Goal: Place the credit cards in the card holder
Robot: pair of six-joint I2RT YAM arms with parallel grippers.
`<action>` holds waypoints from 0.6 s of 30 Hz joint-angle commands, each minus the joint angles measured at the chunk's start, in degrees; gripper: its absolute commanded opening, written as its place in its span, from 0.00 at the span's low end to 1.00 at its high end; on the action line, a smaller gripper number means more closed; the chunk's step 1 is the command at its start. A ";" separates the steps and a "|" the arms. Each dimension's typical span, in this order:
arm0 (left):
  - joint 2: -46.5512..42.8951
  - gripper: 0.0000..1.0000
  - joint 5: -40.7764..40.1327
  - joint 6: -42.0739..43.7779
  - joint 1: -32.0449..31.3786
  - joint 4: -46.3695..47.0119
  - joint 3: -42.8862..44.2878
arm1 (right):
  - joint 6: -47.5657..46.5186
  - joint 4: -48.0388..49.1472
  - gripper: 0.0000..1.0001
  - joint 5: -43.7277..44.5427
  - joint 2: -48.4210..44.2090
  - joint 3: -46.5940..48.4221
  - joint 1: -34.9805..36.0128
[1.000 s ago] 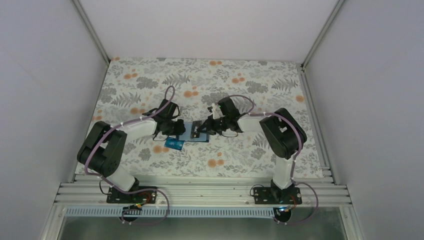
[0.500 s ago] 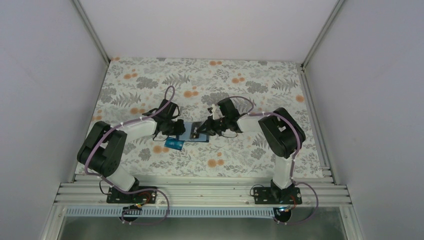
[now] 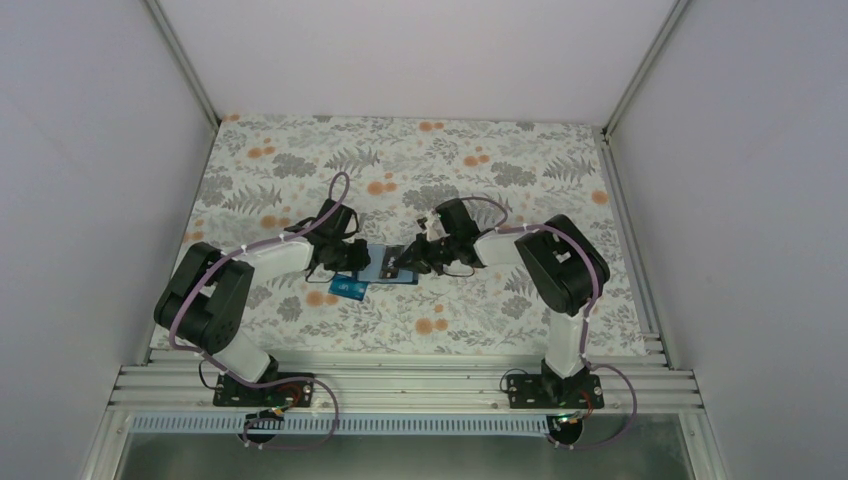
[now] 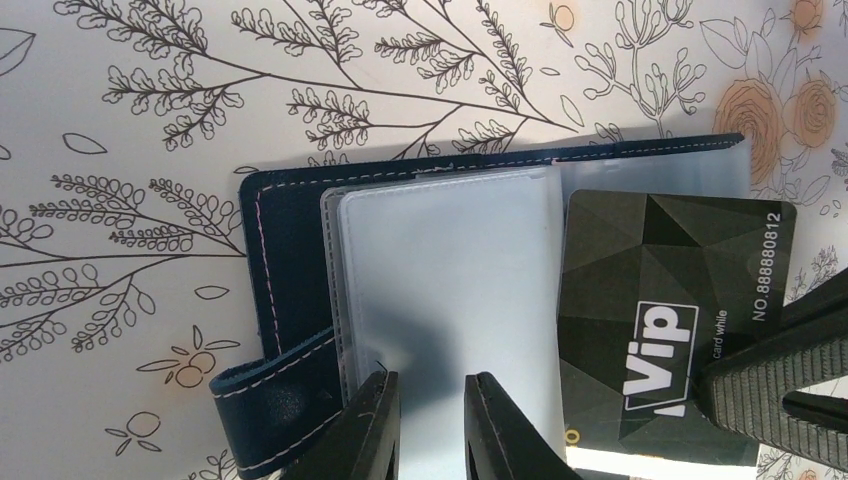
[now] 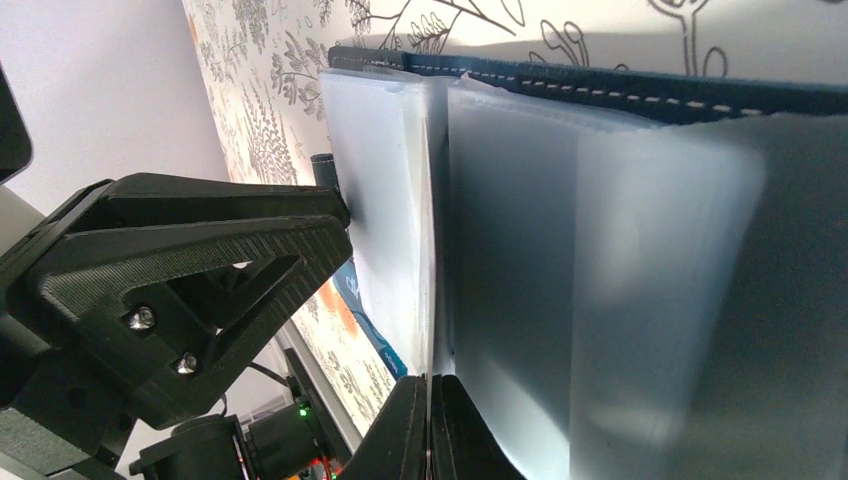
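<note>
The card holder [image 4: 285,250], dark navy, lies open on the floral cloth with its translucent sleeves [image 4: 450,260] fanned out. My left gripper [image 4: 432,380] stands narrowly open over the left sleeve, with nothing between its fingers. A black credit card [image 4: 670,300] marked "VIP" lies over the holder's right half, its left edge at the sleeves' fold. My right gripper [image 5: 430,380] is shut on that card, seen edge-on between two sleeves. A teal-blue credit card [image 3: 349,290] lies on the cloth just in front of the holder [image 3: 405,278].
Both arms meet over the middle of the table, the left gripper [image 3: 355,258] and right gripper [image 3: 393,266] close together. The left gripper's black body [image 5: 200,250] fills the left of the right wrist view. White walls enclose the table.
The right gripper has edged slightly left, towards the holder, with the black card. The left gripper's fingers have narrowed a little.
</note>
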 commanded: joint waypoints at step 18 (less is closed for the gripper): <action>-0.03 0.18 0.46 0.14 0.27 0.03 -1.90 | -5.44 -1.32 0.04 -5.57 5.59 4.78 0.57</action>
